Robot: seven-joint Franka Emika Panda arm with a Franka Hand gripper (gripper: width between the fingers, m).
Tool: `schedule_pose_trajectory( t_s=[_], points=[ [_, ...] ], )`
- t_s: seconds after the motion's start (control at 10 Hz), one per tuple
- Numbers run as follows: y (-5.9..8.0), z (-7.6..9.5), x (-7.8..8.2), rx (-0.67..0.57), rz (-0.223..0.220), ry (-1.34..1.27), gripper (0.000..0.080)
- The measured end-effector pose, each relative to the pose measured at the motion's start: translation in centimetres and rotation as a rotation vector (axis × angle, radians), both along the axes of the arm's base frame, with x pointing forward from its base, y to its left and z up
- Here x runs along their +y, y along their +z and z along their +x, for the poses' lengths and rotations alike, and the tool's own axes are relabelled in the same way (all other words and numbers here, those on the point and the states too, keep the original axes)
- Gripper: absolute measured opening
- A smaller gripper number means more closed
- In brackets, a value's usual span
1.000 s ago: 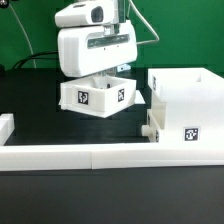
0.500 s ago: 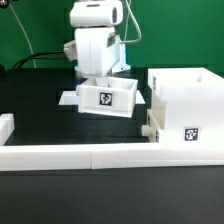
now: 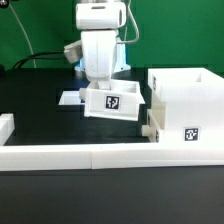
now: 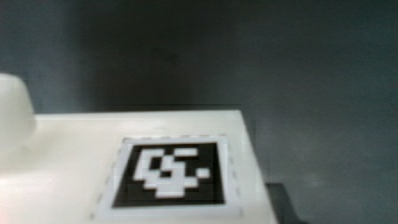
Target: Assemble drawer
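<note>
Tray (image 3: 112, 102) hanging tilted above desk (image 3: 40, 120), just beside box (image 3: 187, 108) on exterior view's right; not yet inside. Fingers (image 3: 104, 84) gripping tray from above, seemingly by its wall; contact hidden. Wrist view showing tray's tag (image 4: 169, 176). Judging early: one tray being carried, insertion remaining; flat white plate partly hidden behind.

long low white border wall (image 3: 100, 154), black table (image 3: 40, 105), green backdrop (image 3: 40, 25)

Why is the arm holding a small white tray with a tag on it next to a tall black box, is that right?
Not quite: the tall box is white, not black, as the exterior view shows. The rest holds: the arm carries a small white tagged tray beside it.
</note>
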State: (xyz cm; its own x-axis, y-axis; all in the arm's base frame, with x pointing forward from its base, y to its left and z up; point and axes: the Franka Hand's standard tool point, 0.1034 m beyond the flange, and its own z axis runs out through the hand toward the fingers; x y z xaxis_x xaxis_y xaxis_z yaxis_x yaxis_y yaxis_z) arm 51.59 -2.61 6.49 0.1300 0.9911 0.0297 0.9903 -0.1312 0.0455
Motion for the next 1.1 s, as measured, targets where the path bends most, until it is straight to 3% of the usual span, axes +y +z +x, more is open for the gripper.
schedule_pose_trajectory(
  t_s=[0.2,0.7,1.1],
  points=[
    [0.0,0.0,0.0,0.001,0.000,0.000,0.0042],
    [0.0,1.8,0.4,0.016,0.003,0.012,0.0042],
    [-0.4,1.7,0.3,0.021,0.004,0.011,0.0042]
  ],
)
